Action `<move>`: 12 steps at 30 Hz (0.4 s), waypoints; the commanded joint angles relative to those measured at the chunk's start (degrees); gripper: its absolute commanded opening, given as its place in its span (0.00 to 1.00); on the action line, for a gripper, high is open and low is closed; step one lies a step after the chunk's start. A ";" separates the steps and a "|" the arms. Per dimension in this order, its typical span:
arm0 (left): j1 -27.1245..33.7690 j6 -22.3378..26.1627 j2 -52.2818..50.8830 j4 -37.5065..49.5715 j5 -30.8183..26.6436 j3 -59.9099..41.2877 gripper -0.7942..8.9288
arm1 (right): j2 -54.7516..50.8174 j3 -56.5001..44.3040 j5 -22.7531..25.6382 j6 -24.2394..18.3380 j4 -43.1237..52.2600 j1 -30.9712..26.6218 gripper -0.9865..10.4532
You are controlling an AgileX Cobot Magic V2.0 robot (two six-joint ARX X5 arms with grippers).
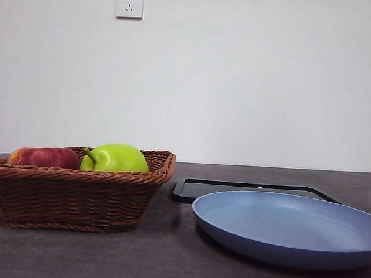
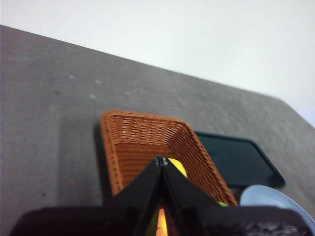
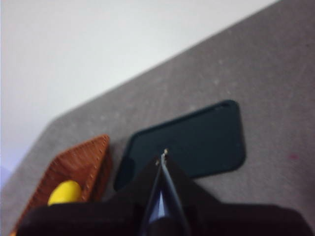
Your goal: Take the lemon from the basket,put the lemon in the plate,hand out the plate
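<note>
Inside the basket our lemon waits untouched (nothing is done yet); the plate beside it lies bare. Our left tool and right tool hover pinched together, holding nothing.

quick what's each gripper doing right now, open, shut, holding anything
Left gripper: shut, holding nothing, raised short of the basket.
Right gripper: shut, holding nothing, raised short of the black tray.
</note>
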 commanded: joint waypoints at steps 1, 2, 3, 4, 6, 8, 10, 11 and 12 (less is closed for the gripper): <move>-0.09 4.35 5.22 -0.87 2.86 4.57 0.09 | 3.96 4.24 -0.11 -5.05 -3.28 0.09 0.09; -0.33 4.57 7.32 -1.31 4.02 6.03 0.09 | 6.03 5.88 -0.11 -6.23 -5.29 0.09 0.09; -0.68 4.70 9.35 -1.84 5.25 7.50 0.09 | 7.69 7.06 -0.15 -7.08 -6.84 0.09 0.09; -1.05 5.14 11.50 -2.51 6.29 8.98 0.09 | 9.73 8.33 -0.37 -7.91 -8.68 0.09 0.09; -1.90 5.81 15.15 -4.04 8.61 11.61 0.09 | 13.86 10.38 -1.79 -9.97 -12.09 0.09 0.09; -3.02 7.19 18.60 -6.73 10.10 14.40 0.09 | 17.73 11.72 -3.21 -11.61 -14.91 0.13 0.09; -4.42 8.61 21.86 -10.84 10.10 17.42 0.09 | 21.90 12.68 -3.74 -13.27 -17.84 0.20 0.09; -5.33 9.75 23.54 -13.40 10.03 19.12 0.09 | 24.35 13.05 -4.17 -14.21 -19.23 0.20 0.09; -6.32 10.91 25.22 -15.85 9.81 20.83 0.09 | 26.67 13.20 -4.68 -15.02 -20.33 0.20 0.09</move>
